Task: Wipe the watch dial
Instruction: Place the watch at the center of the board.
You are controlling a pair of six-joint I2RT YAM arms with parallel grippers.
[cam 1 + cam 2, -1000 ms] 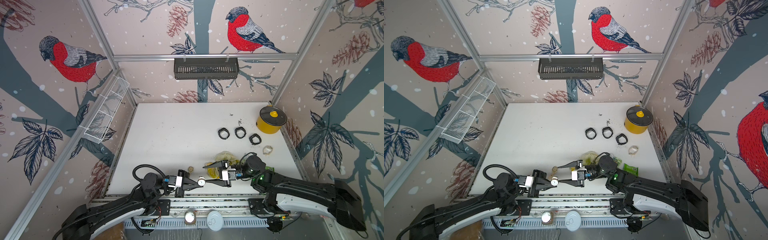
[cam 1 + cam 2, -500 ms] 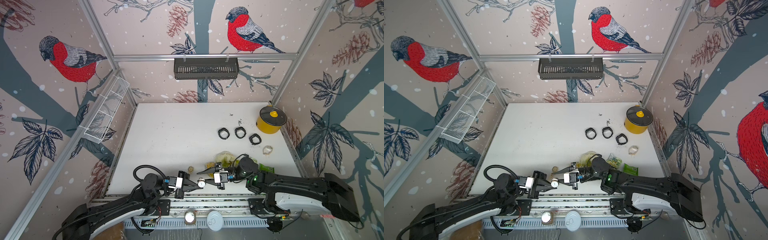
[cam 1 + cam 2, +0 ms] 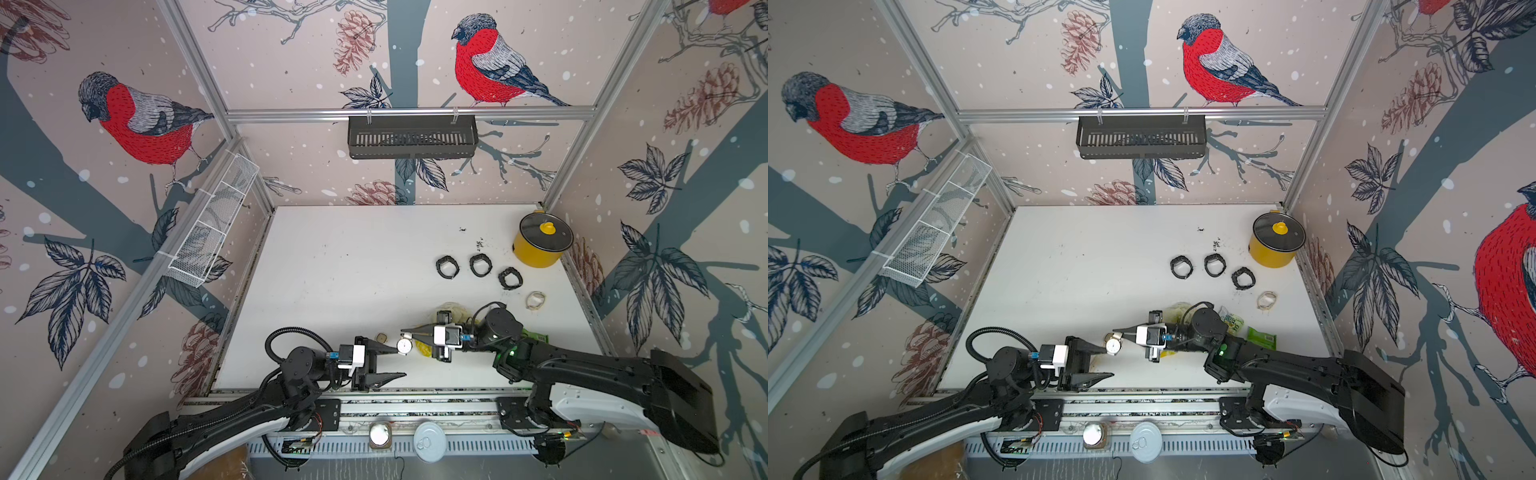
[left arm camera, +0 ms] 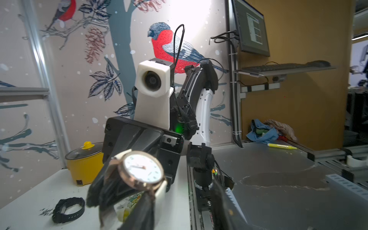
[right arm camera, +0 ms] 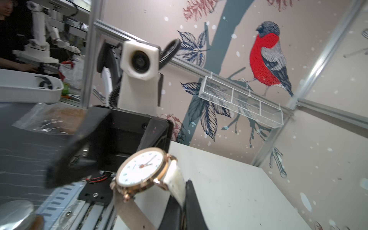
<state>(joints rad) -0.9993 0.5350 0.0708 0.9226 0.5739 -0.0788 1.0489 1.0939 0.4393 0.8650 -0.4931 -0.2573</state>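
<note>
Three black wristbands (image 3: 447, 267) toward two o'clock on bench (image 3: 353, 257). One white-dial watch (image 3: 404, 345) near six. One yellow pot (image 3: 542, 245). One pale loop (image 3: 535, 300). One green packet (image 3: 1261, 337). Two wall baskets: one black basket (image 3: 411, 137), one white wire basket (image 3: 212, 226).

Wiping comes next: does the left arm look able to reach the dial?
Likely yes: left gripper is open beside the watch, dial uncovered; right gripper grips only the strap.

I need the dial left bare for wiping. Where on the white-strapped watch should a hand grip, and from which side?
Take the white strap just past the case, pinching its flat faces, and come in from the right, across the strap's width. The watch has its dial facing up, so that hold leaves it uncovered. The right hand is shut on the strap this way.
</note>
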